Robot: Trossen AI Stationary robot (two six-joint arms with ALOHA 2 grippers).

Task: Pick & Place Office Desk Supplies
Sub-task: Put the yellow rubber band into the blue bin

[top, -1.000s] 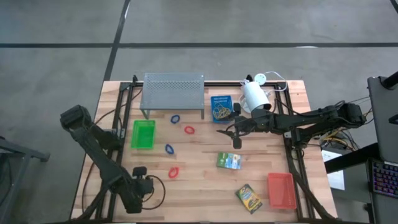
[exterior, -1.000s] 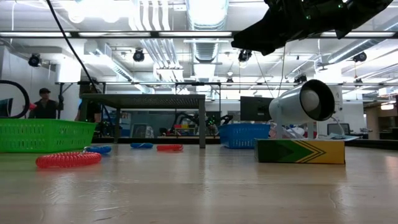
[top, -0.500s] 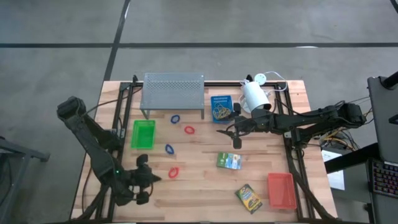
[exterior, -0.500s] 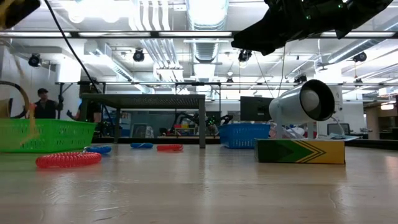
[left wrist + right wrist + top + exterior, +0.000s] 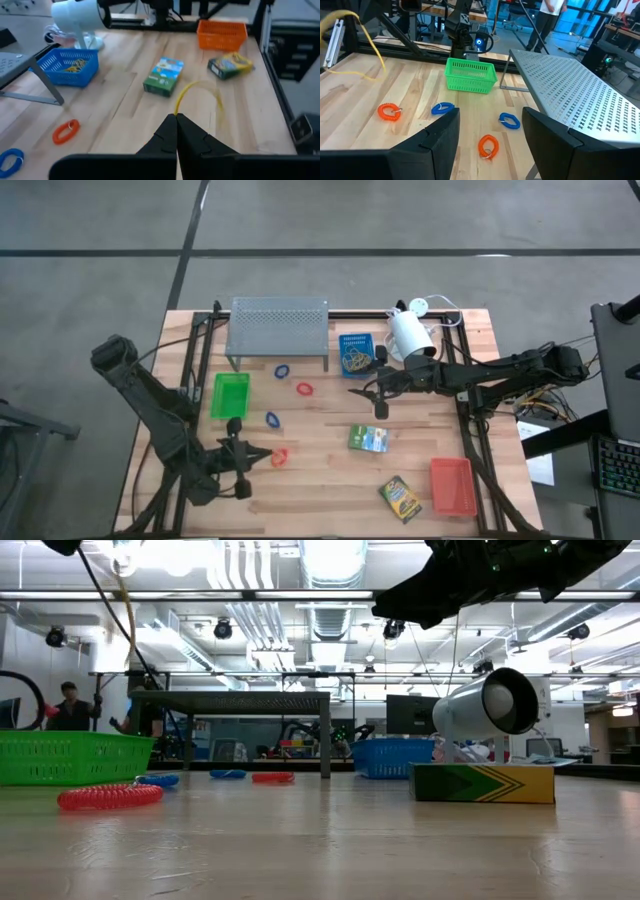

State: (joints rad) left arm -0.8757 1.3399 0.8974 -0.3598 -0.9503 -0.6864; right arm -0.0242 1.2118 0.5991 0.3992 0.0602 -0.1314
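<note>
Table: shelf (image 5: pixel 279 323) and lamp (image 5: pixel 409 332) at far edge, blue tray (image 5: pixel 355 352) between them; green tray (image 5: pixel 230 395) left; red tray (image 5: pixel 452 484) at near right corner. Left gripper (image 5: pixel 262 454), low over near-left table, pinches a tan band (image 5: pixel 199 93). Right gripper (image 5: pixel 366 394) hangs spread, empty, beside the blue tray.

Overhead camera straight down, low camera level across table (image 5: pixel 320 840), wrist cameras share shelf

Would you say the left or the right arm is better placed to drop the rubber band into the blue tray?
Left: the left gripper is shut on the rubber band. The right gripper hovers open beside the blue tray, holding nothing.
</note>
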